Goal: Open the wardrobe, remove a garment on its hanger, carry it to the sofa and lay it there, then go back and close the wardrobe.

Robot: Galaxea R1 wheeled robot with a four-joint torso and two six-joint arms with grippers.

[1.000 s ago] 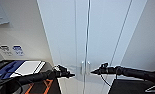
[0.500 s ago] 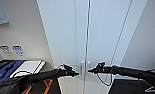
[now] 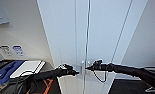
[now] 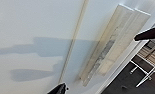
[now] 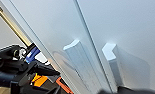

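Right now you are facing the wardrobe (image 3: 103, 37) head-on, and its two tall white doors stand closed, meeting at a thin vertical seam that runs down the middle of the head view. The pair of small pale handles (image 3: 84, 67) sits low on that seam, one on each door, just beside each other.

Your left pincer (image 3: 74, 72) reaches in from the left and its tip lies just beside the left-door handle, at about handle height; you cannot tell from these views whether it touches. Your right pincer (image 3: 89, 67) comes in from the right and its tip lies right at the right-door handle, again too close to say whether there is contact. For both pincers, the fingers are spread, though the tips read only as dark points against the white doors. A dark cable (image 3: 99, 77) loops down under the right arm.

In the left wrist view you see the door seam (image 4: 73, 42) and the two handles (image 4: 118, 42) side by side as long pale strips, with shadows of the arms cast on the door face. In the right wrist view the two handles (image 5: 79, 62) stand out from the doors on either side of the seam, and the left arm (image 5: 15, 67) shows dark beyond them.

To the left of the wardrobe, against the wall, bins with blue and white lids stand low, and two small wall panels (image 3: 11, 50) sit above them.
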